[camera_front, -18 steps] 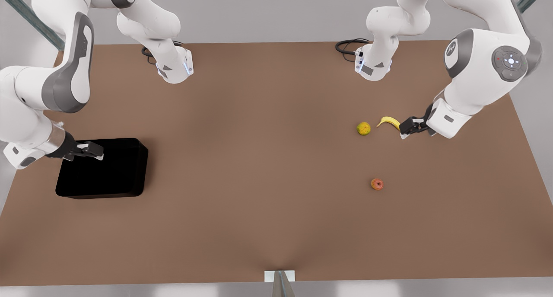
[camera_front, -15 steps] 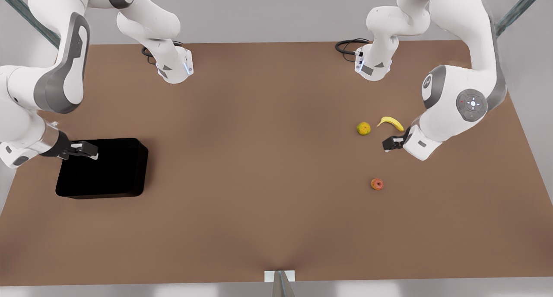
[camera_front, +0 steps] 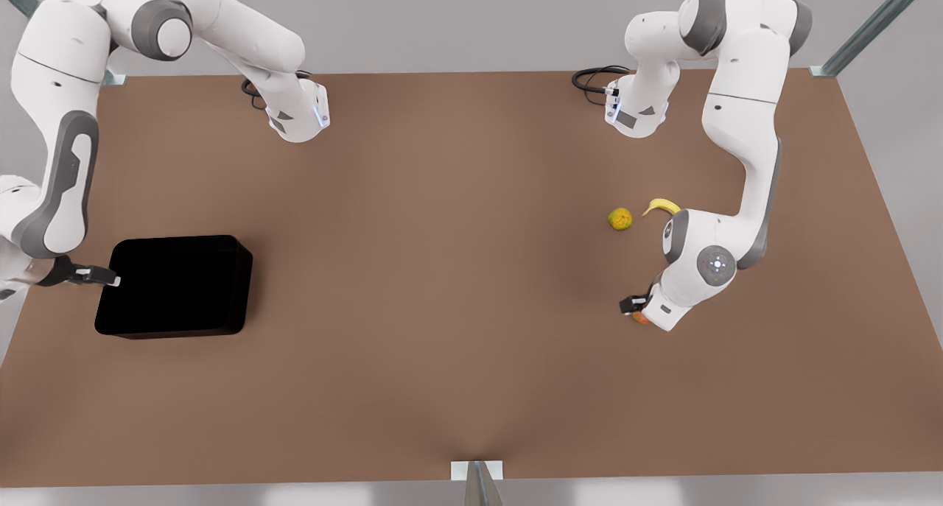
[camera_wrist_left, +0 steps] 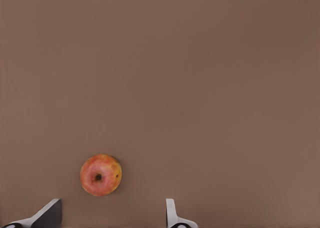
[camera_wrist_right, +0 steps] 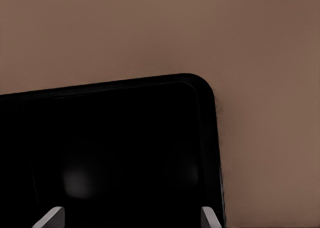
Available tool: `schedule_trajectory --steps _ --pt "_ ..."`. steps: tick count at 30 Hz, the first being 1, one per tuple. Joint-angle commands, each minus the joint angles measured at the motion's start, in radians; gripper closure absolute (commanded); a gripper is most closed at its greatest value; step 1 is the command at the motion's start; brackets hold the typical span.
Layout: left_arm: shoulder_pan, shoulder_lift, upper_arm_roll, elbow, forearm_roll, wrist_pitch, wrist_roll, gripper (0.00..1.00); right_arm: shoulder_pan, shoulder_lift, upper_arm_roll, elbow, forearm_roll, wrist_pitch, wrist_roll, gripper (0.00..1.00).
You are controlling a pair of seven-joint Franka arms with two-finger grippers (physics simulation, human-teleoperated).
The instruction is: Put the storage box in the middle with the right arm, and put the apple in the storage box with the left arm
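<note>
The left arm's black two-finger gripper (camera_front: 635, 305) hovers open over the small reddish-orange apple (camera_wrist_left: 100, 175), which lies toward its nine o'clock finger. The right gripper (camera_front: 99, 278), open, sits at the rim of the glossy black storage box (camera_front: 177, 285).

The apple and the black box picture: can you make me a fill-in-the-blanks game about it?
1. The left gripper hangs over the ____, its fingers apart.
2. The box is coloured ____.
3. The right gripper is at the edge of the ____, on the front view's left.
4. Beside the yellow-green fruit lies a yellow ____.

Missing words: apple; black; box; banana.
</note>
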Motion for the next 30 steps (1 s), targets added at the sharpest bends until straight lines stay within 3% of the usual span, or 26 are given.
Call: schedule_trajectory --steps 1,12,18,27,28,29,30 --pt "0.0 0.014 0.0 -0.003 0.016 0.008 0.0 0.0 -0.006 0.0 -0.002 -0.017 0.002 0.024 -0.012 0.0" --pt "0.046 0.102 -0.009 -0.066 0.079 0.125 0.003 0.0 -0.054 0.049 -0.053 -0.247 0.002 0.374 -0.19 0.0" --pt "0.063 0.117 -0.014 -0.064 0.081 0.136 0.006 0.0 -0.057 0.052 -0.116 -0.258 0.002 0.371 -0.317 0.0" --pt "0.068 0.13 -0.015 -0.061 0.081 0.14 0.012 0.0 -0.068 0.15 -0.116 -0.262 0.002 0.495 -0.325 0.0" --pt "0.066 0.13 -0.015 -0.061 0.081 0.14 0.012 0.0 -0.066 0.153 -0.116 -0.262 0.002 0.495 -0.323 0.08" --pt "0.066 0.128 -0.015 -0.061 0.081 0.14 0.011 0.0 -0.068 0.15 -0.116 -0.262 0.002 0.494 -0.325 0.58" --pt "0.069 0.128 -0.015 -0.061 0.081 0.14 0.012 0.0 -0.066 0.148 -0.116 -0.262 0.002 0.492 -0.339 0.79"
